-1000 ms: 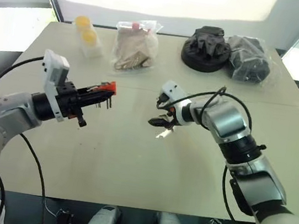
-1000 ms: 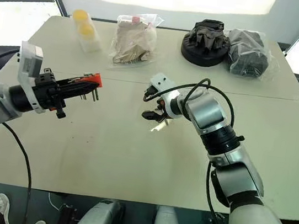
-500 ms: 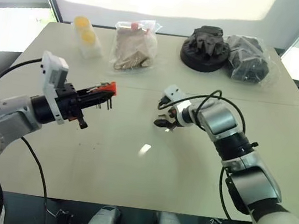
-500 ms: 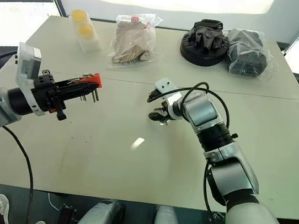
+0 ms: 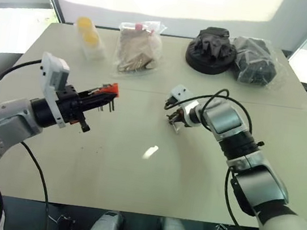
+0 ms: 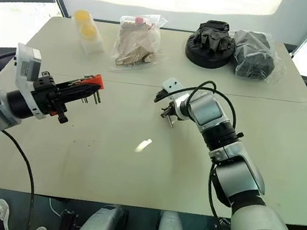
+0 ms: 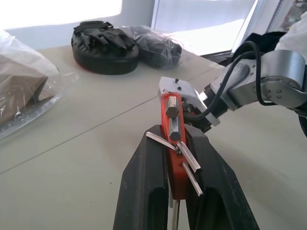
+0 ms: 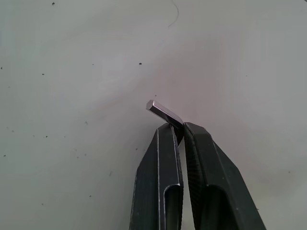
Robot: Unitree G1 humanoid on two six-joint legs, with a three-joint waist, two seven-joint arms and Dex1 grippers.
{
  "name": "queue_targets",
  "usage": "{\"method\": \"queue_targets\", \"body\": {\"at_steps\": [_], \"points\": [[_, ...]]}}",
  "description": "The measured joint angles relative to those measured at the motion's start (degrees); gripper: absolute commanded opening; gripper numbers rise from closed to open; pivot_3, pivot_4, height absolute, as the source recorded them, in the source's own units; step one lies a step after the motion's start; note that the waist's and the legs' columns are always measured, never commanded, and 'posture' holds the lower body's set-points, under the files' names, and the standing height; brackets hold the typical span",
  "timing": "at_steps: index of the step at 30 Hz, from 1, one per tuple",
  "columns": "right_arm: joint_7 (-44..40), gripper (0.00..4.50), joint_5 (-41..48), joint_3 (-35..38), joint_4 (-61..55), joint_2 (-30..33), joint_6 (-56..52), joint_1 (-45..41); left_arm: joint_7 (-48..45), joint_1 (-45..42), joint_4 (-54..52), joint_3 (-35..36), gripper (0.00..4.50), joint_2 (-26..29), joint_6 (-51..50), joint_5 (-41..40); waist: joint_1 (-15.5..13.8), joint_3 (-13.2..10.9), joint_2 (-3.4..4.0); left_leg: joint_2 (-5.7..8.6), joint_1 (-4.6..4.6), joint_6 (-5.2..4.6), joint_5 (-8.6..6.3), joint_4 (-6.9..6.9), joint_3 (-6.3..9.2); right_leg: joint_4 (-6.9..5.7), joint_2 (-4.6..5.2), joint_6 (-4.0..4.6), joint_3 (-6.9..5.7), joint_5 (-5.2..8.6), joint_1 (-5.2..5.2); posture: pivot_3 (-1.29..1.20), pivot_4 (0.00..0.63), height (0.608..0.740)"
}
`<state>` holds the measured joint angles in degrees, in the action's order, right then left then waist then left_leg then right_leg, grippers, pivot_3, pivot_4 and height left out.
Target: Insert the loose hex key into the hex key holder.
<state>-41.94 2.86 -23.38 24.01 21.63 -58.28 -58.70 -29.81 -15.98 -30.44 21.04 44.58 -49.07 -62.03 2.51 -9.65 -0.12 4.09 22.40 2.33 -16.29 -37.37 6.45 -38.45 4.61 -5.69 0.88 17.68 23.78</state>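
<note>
We see the left gripper (image 7: 178,158) clamped on the hex key holder (image 7: 172,139), held above the left part of the tabletop (image 5: 124,162). The right gripper (image 8: 181,128) is pinched shut on the loose hex key (image 8: 164,113) low over the tabletop's middle. Between them lies bare surface, and the bags (image 5: 137,47) and dark bundles (image 5: 211,49) sit well apart along the far edge.

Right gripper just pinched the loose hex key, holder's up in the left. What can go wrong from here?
1. The right gripper holds the loose hex key only at its very fingertips, with the key at a slant; it may pivot or slip out on lifting.
2. The hex key holder in the left gripper already has keys splayed out around it; they could block the approach.
3. A slanted key may miss the slot.
</note>
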Motion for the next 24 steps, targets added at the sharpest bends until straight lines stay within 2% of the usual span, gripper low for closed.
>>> {"method": "queue_targets", "body": {"at_steps": [6, 12, 18, 24], "points": [[2.4, 0.03, 3.8, 8.9, -3.3, -4.4, 7.5, 3.0, 0.6, -2.0, 1.7, 0.0, 0.0, -1.0, 0.6, 0.0, 0.2, 0.0, 0.0, 0.0, 0.01, 0.0, 0.0, 0.03, -0.03, -0.11, -0.01, 0.0, 0.01, 0.0, 0.1, 0.0, 0.15, 0.74], [11.7, 0.03, 6.3, 21.6, -6.1, -11.0, 36.9, 1.8, 0.2, -5.2, 4.2, -2.1, 0.0, -2.5, 0.7, 0.3, -0.1, 0.0, -0.01, 0.02, 0.02, 0.01, 0.0, 0.0, -0.03, -0.21, 0.0, -0.04, 0.01, -0.02, 0.14, 0.0, 0.15, 0.74], [17.5, 0.03, 4.0, 23.0, -8.2, -14.5, 62.1, 2.1, -2.2, -11.6, 9.4, -6.4, 0.0, -3.8, 0.9, 2.2, 0.2, 0.0, -0.03, 0.02, 0.01, 0.03, 0.02, -0.03, -0.05, -0.46, -0.01, -0.05, 0.01, -0.03, 0.24, 0.0, 0.15, 0.74], [21.1, 0.03, 1.8, 21.3, -9.3, -17.7, 71.6, 5.3, -4.9, -16.7, 12.9, -9.0, 0.0, -4.4, 0.8, 3.5, 1.0, 0.0, -0.03, 0.0, 0.01, 0.09, 0.05, -0.01, -0.05, -0.71, -0.04, -0.05, 0.05, -0.03, 0.38, 0.0, 0.15, 0.74]]}}
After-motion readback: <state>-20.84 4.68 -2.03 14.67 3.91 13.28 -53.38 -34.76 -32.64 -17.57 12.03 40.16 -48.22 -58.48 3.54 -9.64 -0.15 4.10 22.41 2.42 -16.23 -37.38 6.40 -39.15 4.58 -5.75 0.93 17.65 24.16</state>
